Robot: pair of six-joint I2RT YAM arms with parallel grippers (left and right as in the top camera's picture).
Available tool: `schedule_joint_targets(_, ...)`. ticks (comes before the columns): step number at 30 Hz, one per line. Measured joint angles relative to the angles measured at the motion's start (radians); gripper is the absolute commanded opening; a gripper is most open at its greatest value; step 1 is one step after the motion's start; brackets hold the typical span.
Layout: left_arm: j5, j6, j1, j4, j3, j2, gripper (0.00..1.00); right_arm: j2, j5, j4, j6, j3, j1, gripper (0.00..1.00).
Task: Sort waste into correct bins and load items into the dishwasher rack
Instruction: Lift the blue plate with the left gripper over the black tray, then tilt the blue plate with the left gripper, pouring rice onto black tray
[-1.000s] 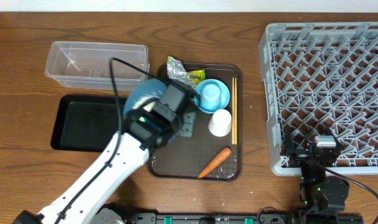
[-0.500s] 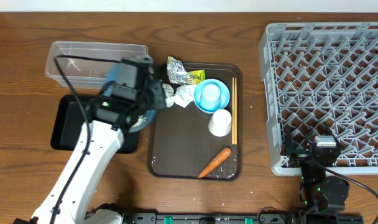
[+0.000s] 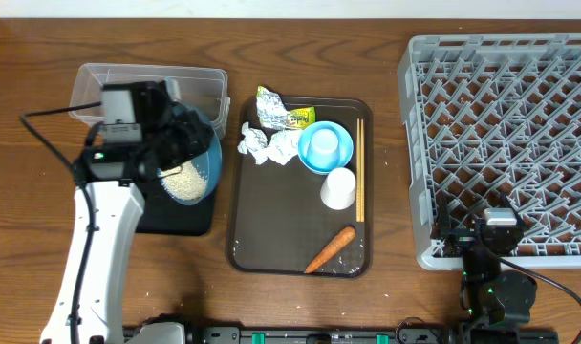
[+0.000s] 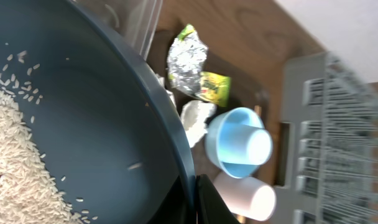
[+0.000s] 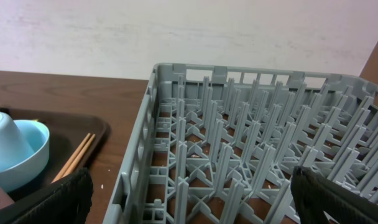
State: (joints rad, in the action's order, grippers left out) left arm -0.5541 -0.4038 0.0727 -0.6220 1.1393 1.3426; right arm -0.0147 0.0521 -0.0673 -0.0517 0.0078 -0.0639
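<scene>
Blue: the large round dish [image 3: 206,158], pinched at its rim by the L gripper [image 4: 192,200], jaws closed on the edge. The dish hangs over the black tray [image 3: 181,218], its far side overlapping the near corner of the clear tub [image 3: 200,86]. Rice [image 3: 183,180] lies heaped toward one side of the dish, w/ stray grains scattered across the rest; the dish is tilted.

Brown serving tray [image 3: 276,215], ctr of table [image 3: 42,57], holds:
- crumpled paper [image 3: 257,145] and the yellow-green wrapper [image 3: 276,110] at the far L corner, touching;
- light-blue bowl [image 3: 310,162] just beside the paper;
- white cup [image 3: 337,188], standing, next to the bowl;
- chopsticks [image 3: 359,167] along the R edge;
- carrot [image 3: 331,248] near the front edge, well apart from the rest.

Grey rack [image 3: 501,134] stands R of the tray. R gripper [image 5: 192,193] sits at the rack's near edge, fingers [image 5: 52,199] spread wide, holding nothing.
</scene>
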Motion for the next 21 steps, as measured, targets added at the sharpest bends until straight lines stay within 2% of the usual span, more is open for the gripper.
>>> schedule_joint_targets(9,-0.272,-0.009,0.149,-0.006,0.0,0.0,0.06,0.0,0.0,0.0,0.0,0.0,0.0,0.99)
schedule_joint_targets(21,-0.499,-0.008,0.362,-0.006,-0.019,0.0,0.06,0.0,0.0,0.0,0.0,0.0,0.0,0.99)
